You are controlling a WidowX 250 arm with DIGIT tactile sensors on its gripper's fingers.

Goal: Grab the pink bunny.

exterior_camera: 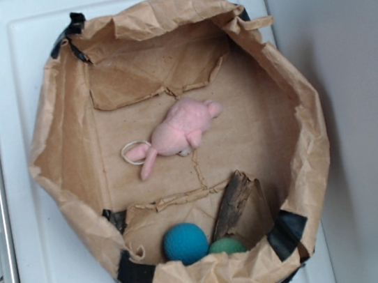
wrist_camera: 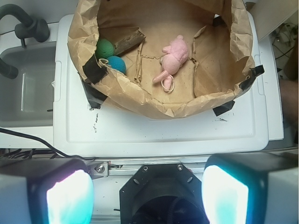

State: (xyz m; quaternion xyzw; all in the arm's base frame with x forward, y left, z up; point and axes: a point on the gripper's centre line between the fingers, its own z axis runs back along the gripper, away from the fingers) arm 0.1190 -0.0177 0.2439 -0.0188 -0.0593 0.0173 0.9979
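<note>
The pink bunny [exterior_camera: 182, 129] lies on its side in the middle of a round brown paper basin [exterior_camera: 55, 139], its white loop toward the left. In the wrist view the pink bunny [wrist_camera: 174, 57] sits far ahead inside the basin [wrist_camera: 154, 100]. My gripper [wrist_camera: 147, 191] is open, well back from the basin above the robot's base, with nothing between its two glowing pads [wrist_camera: 70, 198]. The exterior view does not show the gripper.
A blue ball [exterior_camera: 185, 243] and a green ball [exterior_camera: 226, 246] rest by the basin's near wall beside a piece of bark [exterior_camera: 234, 204]. The basin stands on a white board [exterior_camera: 11, 82]. A grey sink [wrist_camera: 23, 86] lies left in the wrist view.
</note>
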